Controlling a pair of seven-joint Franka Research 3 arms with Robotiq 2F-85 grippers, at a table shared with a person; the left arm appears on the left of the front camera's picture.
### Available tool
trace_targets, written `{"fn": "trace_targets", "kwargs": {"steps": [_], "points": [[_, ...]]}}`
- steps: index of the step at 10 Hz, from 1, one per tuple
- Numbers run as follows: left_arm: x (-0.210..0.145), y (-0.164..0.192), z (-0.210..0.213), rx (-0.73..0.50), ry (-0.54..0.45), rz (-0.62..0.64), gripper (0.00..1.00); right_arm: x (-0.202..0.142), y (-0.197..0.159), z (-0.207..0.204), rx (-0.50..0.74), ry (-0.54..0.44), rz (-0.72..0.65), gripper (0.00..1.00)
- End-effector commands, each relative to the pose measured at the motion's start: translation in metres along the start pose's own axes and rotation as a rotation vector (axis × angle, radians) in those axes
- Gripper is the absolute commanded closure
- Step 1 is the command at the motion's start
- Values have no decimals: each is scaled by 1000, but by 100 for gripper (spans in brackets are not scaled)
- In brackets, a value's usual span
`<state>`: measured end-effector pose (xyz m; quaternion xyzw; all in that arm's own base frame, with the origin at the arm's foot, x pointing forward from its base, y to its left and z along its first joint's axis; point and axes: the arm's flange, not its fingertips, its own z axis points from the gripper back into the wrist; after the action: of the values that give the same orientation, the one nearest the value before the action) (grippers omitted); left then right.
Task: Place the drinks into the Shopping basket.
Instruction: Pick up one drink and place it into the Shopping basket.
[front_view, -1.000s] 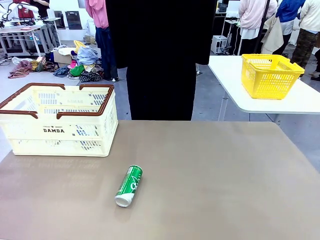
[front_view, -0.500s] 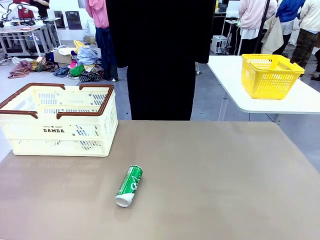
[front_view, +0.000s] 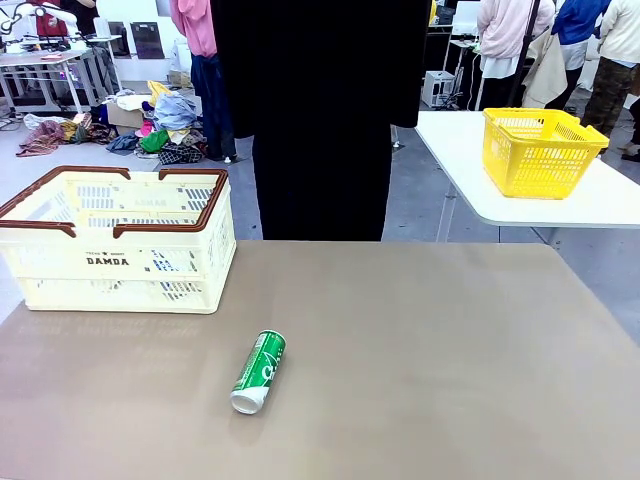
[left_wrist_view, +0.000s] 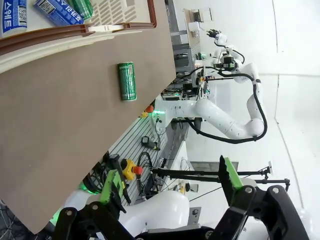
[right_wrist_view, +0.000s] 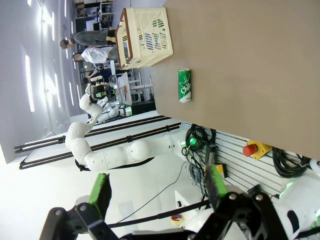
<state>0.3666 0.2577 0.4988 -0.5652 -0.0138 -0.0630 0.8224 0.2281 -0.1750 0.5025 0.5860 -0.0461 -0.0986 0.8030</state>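
On the table (front_view: 450, 350), green can (front_view: 259, 372) lies sideways.

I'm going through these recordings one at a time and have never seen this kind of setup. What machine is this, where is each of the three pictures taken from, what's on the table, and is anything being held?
It is a two-armed robot at a brown table, with a person in black standing at the far side.

The front view comes from a fixed camera between the arms, looking across the table. The other two come from cameras on each wrist, looking along that arm's own fingers, so those scenes appear turned sideways.

On the table a green can lies on its side, apart from the cream basket with the brown rim. The left wrist view looks down into that basket, where blue cans and another green one already lie.

The left gripper and the right gripper both have their jaws open and hold nothing, well back from the table.

The yellow basket sits on another table.
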Motion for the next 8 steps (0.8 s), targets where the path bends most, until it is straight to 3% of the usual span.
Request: {"fn": "trace_targets", "kwargs": {"steps": [1,8], "points": [[-2,-2,-4,3,-9,7,0,-2,-1,3,-8,9,19,0],[-2,-2,-4,3,-9,7,0,-2,-1,3,-8,9,19,0]]}}
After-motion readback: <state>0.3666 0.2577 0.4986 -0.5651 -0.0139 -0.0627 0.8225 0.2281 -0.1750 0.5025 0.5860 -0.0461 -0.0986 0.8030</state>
